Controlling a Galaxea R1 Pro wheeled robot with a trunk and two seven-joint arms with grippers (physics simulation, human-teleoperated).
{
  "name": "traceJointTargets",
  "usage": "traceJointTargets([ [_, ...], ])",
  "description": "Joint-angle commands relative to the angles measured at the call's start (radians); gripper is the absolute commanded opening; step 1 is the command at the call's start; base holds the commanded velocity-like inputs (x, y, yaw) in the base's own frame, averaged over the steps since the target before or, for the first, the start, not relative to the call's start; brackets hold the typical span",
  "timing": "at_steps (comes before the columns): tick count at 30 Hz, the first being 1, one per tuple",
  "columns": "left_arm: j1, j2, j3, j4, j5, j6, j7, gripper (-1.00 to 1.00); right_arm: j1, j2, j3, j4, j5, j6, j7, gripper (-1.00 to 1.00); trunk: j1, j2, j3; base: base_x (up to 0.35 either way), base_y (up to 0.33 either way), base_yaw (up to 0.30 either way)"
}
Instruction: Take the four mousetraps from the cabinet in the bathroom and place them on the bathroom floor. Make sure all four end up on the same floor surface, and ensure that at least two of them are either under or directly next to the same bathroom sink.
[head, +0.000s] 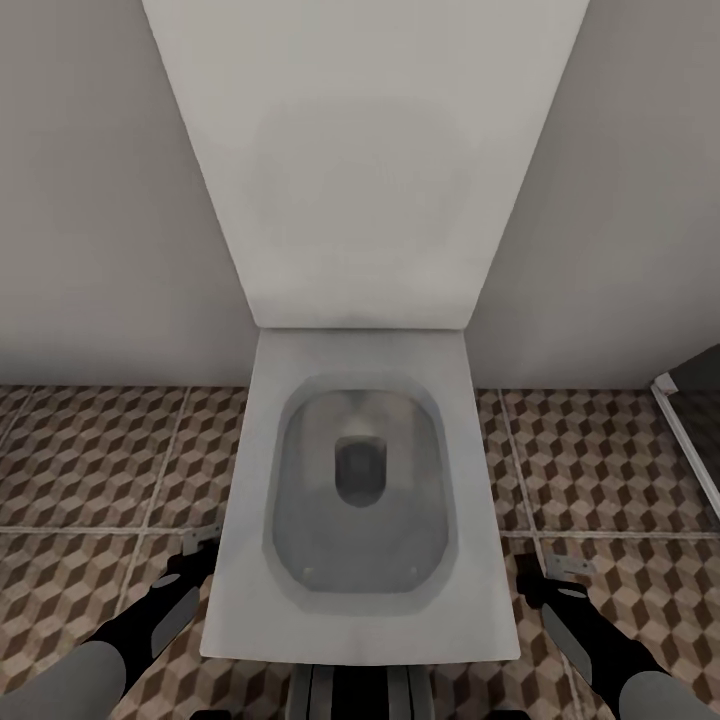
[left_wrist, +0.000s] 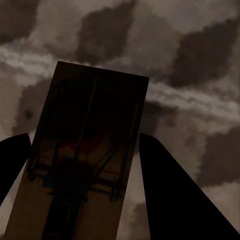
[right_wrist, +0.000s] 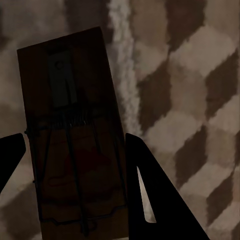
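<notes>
1. The head view looks down on a white toilet with its lid raised against a grey wall. The bowl sits at the picture's centre.
2. The bathroom floor, tiled in a brown-and-beige cube pattern with pale grout, spreads to the toilet's 9 o'clock and 3 o'clock sides.
3. The left gripper reaches in at about 8 o'clock from the bowl, close to the toilet's rim, above the tiles.
4. The right gripper reaches in at about 4 o'clock, just beside the toilet's other edge.
5. In the left wrist view, a mousetrap, a tan board with dark wire parts and a faint red spot, lies between the two dark fingers, which pinch it above the floor.
6. In the right wrist view, a second mousetrap sits between that gripper's fingers, pinched likewise, with a grout line running beside it.
7. A white-edged frame stands at 3 o'clock.
</notes>
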Motion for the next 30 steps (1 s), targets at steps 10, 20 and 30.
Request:
traceJointTargets([
  [10, -0.001, 0.001, -0.009, 0.0, 0.009, -0.004, 0.007, -1.0, 0.0, -0.001, 0.009, -0.001, -0.015, 0.002, -0.008, -1.0, 0.0, 0.0, -0.001, 0.0, 0.0, 0.0],
  [20, -0.001, 0.002, -0.009, 0.004, 0.009, -0.042, 0.007, -1.0, 0.0, -0.001, 0.009, -0.002, -0.015, -0.034, -0.006, -1.0, 0.0, 0.0, -0.001, 0.0, 0.0, 0.0],
  [30, -0.001, 0.002, -0.009, 0.018, 0.01, -0.062, 0.007, -1.0, 0.0, -0.002, 0.006, -0.041, -0.015, -0.08, 0.116, -1.0, 0.0, 0.0, -0.001, 0.0, 0.0, 0.0],
])
